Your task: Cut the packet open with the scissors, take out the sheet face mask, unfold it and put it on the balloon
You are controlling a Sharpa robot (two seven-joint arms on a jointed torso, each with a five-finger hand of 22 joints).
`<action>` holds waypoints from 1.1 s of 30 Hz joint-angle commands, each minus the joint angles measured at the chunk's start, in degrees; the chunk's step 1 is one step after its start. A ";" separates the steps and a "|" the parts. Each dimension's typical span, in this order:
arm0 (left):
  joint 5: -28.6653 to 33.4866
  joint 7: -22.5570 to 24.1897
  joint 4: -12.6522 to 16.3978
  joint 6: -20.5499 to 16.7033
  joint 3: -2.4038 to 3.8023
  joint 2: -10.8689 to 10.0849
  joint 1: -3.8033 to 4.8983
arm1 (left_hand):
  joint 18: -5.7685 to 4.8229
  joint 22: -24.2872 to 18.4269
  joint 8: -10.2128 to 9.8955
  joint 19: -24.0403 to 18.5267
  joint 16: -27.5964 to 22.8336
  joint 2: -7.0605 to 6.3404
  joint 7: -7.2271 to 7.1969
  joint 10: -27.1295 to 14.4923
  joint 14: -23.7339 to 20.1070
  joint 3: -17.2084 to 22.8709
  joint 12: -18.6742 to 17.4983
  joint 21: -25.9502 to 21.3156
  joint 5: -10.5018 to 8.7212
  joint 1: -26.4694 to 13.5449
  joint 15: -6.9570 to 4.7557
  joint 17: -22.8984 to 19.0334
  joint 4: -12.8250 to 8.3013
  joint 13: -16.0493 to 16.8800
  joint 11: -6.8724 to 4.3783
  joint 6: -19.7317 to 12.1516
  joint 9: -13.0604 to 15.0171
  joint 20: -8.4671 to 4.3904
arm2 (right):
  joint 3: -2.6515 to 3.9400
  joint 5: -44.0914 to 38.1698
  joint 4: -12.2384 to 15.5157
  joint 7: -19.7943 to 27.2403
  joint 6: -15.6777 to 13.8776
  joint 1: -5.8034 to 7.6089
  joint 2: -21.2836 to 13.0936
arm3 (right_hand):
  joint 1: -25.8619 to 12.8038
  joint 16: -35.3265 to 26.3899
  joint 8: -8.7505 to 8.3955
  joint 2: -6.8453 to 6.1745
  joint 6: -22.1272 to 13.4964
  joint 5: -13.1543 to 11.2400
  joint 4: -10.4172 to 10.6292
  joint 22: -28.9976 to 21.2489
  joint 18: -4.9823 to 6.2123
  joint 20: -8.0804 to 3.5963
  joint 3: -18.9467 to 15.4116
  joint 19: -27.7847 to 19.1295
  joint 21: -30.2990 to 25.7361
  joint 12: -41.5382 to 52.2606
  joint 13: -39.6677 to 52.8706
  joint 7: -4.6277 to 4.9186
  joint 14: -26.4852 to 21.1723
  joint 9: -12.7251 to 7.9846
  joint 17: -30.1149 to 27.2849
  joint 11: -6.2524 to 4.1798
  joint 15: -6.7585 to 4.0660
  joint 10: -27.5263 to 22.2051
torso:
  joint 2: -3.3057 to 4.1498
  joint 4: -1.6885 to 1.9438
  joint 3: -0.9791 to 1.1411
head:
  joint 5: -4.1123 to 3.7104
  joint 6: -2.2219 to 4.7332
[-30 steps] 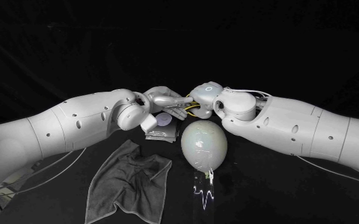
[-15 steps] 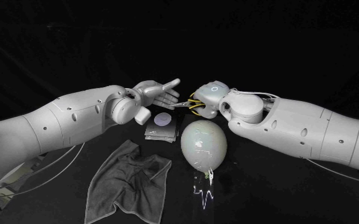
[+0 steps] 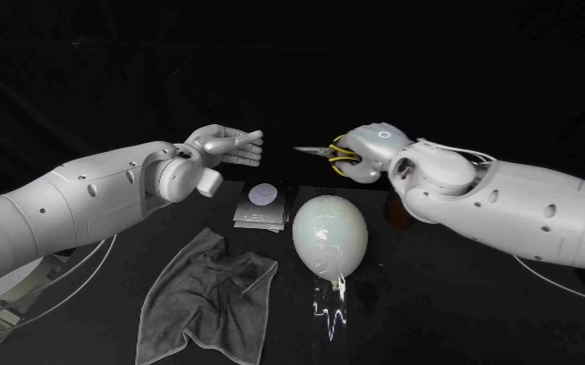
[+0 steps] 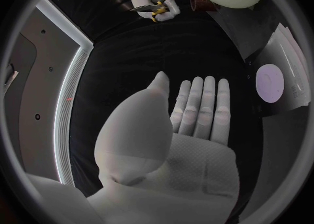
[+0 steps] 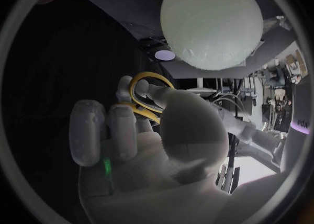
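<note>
On the black surface (image 3: 463,314) the packet (image 3: 265,203) lies beside the balloon (image 3: 329,234). The left hand (image 3: 226,145) is clear of it, empty and outstretched. The right hand (image 3: 360,154) has drawn back gripping the scissors (image 3: 319,152), the cut still to come.

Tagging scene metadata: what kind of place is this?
Probably a robot test bench, not a home: black table, a balloon standing in for a face beside the packet, scissors held in the right hand.

The packet (image 3: 264,204) lies just beside the balloon (image 3: 329,235) at ten o'clock, the cloth (image 3: 207,297) at eight, the scissors (image 3: 319,152) beyond at twelve.
</note>
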 commanded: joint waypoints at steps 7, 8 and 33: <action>-9.22 16.51 2.59 -4.36 -0.11 -2.78 -3.14 | 0.56 0.49 -0.42 3.20 0.70 -0.64 -0.38 2.45 2.87 5.39 -0.97 1.84 -0.04 8.15 -1.08 0.83 -1.99 -0.43 -0.75 2.36 -1.05 -2.32 | 0.44 62.26 5.68 15.73 -6.24 0.38 -9.94 | 0.70 -0.45 -0.98 0.17 -0.87 0.02 5.08 6.99 -0.39 -0.45 4.93 -0.89 -0.79 49.77 4.21 0.13 3.21 0.17 0.31 -10.30 -0.39 22.05 | -0.37 -0.16 -0.24 | -0.60 -0.37; -10.18 17.00 2.63 -4.62 -0.11 -2.90 -3.47 | 0.54 0.47 -0.44 3.13 0.68 -0.68 -0.38 2.48 2.87 5.50 -1.01 1.81 -0.04 8.21 -1.08 0.83 -1.97 -0.43 -0.74 2.38 -1.08 -2.31 | 0.40 64.64 6.12 16.36 -5.90 0.32 -10.60 | 0.71 -0.46 -1.02 0.18 -0.89 0.02 5.07 6.98 -0.39 -0.46 4.90 -0.90 -0.80 49.78 4.23 0.14 3.21 0.18 0.30 -10.29 -0.39 22.05 | -0.42 -0.18 -0.21 | -0.55 -0.41; -49.01 16.29 -0.51 -13.32 -0.19 0.01 -11.45 | -6.12 -2.70 -8.02 -32.33 -12.09 -9.09 1.86 -21.01 -27.59 -1.07 -3.11 -7.62 -0.03 7.47 5.25 -5.51 5.13 -0.82 3.56 -8.42 -5.76 1.52 | -0.75 97.50 22.71 25.23 4.10 -11.08 -25.07 | 1.89 -0.25 -16.20 2.77 -0.74 0.03 3.70 7.40 -0.49 0.62 -2.53 -0.66 -0.98 51.41 7.09 2.75 3.33 -7.47 1.07 -8.14 1.30 22.68 | -1.39 -0.90 0.56 | 0.47 -3.89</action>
